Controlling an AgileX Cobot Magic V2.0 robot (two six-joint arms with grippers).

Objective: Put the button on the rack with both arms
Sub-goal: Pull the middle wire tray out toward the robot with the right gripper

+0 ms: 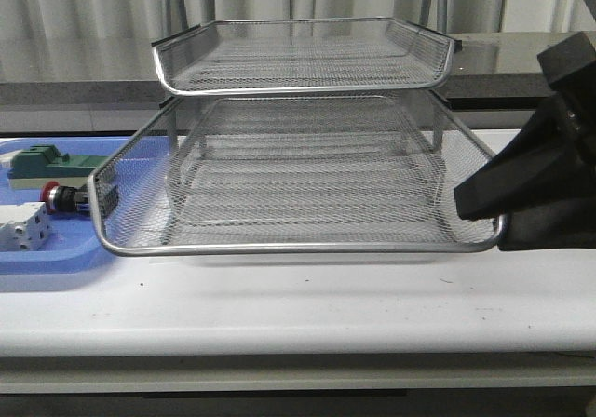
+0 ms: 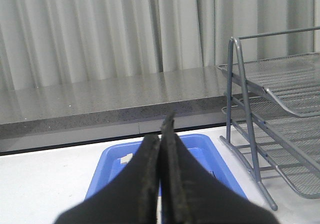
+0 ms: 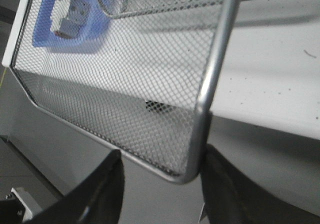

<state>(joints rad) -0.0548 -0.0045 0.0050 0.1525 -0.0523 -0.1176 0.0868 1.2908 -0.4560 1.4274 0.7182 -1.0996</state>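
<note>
Our left gripper [image 2: 161, 184]: jaws pressed together, nothing between them, hanging above the flat blue plastic tray [image 2: 200, 149]. Our right gripper [image 3: 160, 194]: jaws spread, straddling the front corner rim of the silver wire-mesh letter rack [image 1: 298, 203]; we can't tell if the fingers [image 3: 100, 189] touch the wire. In the front view, the right black robot arm [image 1: 545, 170] sits at the rack's right front corner. The small push-button switch with red round cap [image 1: 63, 196] lies on the blue tray, just left of the rack's lower tier, between a green block [image 1: 51, 163] and a white boxy part [image 1: 23, 226]. All on the white counter [image 1: 298, 296].
</note>
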